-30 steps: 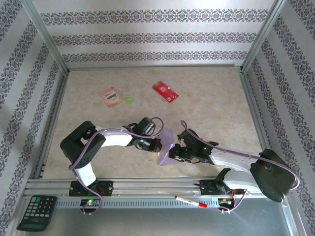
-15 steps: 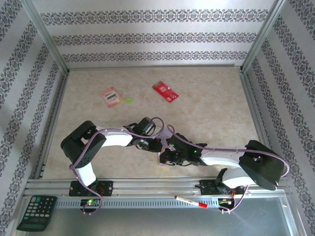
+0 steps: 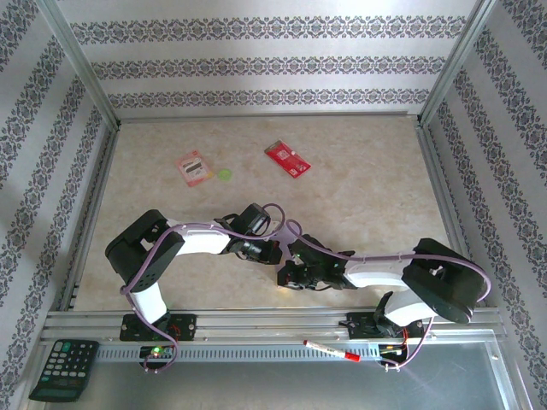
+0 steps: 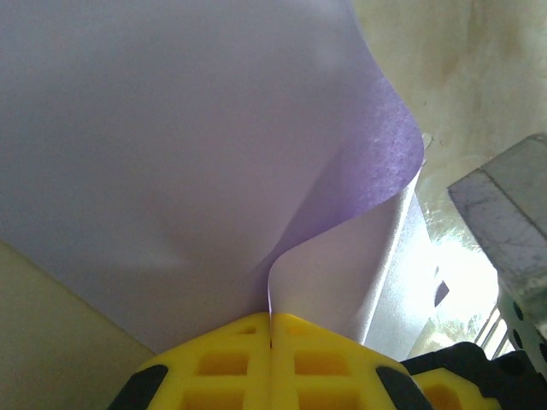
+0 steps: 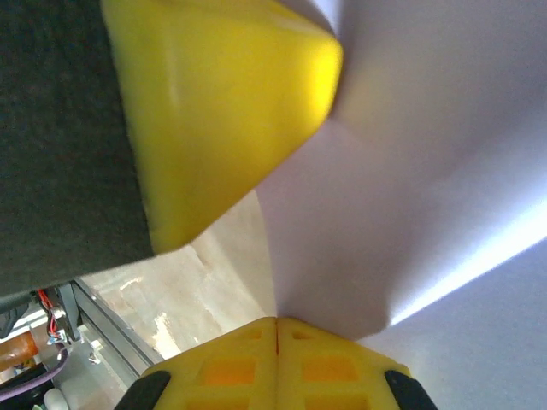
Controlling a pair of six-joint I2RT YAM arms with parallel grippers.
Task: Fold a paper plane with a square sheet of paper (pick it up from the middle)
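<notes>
**Lilac sheet pinched in both hands: handling notes**

Location: the square sheet of paper [image 4: 171, 128] is held between the two hands, toward 6 o'clock on the worktop [image 3: 359, 196], near its centre line.

Left hand [image 4: 271, 318]: jaws closed flush on the sheet's lower edge. The paper rises from the seam and one ply curls off toward 3 o'clock.

Right hand [image 5: 276, 323]: jaws likewise closed on the paper, which fans out toward 1 o'clock.

Assessment: very light, thin and limp. It bows where unsupported and will readily take an unwanted crease. The smooth surface may slide from the pads. Pulling the hands apart risks a tear. The best hold is judged to be close beside the intended fold line, with both plies pinched together.
</notes>
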